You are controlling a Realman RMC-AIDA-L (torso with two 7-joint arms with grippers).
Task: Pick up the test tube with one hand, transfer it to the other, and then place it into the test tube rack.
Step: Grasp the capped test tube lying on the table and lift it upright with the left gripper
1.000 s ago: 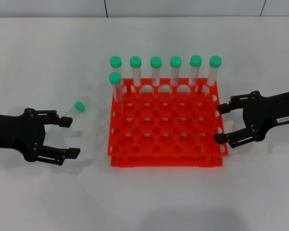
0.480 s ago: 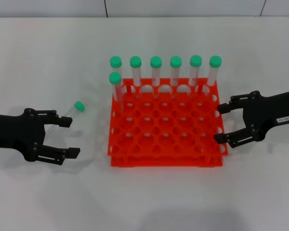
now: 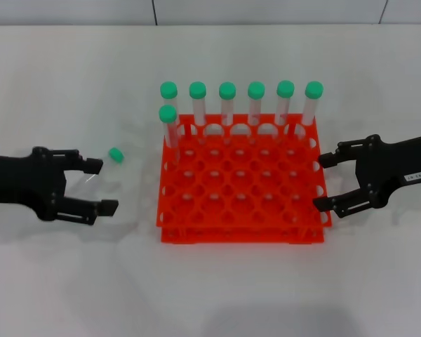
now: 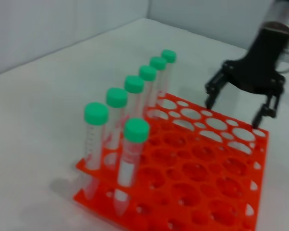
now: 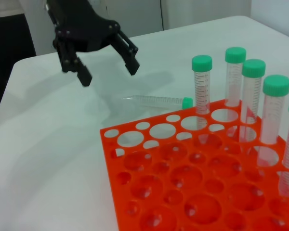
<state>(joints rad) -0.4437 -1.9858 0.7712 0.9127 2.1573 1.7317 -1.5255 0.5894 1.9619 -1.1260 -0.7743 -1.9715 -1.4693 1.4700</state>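
The left gripper (image 3: pixel 95 186) hovers open over the test tube (image 3: pixel 105 163).

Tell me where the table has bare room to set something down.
Bare: the wide table strip in front of the test tube rack, and behind it. Crowded: the loose test tube by the left gripper; the right gripper beside the rack.

Bright orange-red plastic rack with a grid of round holes (image 3: pixel 242 189) on a plain white tabletop (image 3: pixel 210 288). The upright clear plastic tubes (image 3: pixel 227 105) all have green screw caps, same as the clear tube lying flat (image 5: pixel 156 101) (faint printed markings down the sides). Both two-finger grippers are black, left (image 3: pixel 97 187) and right (image 3: pixel 325 182); the right has a small white label.
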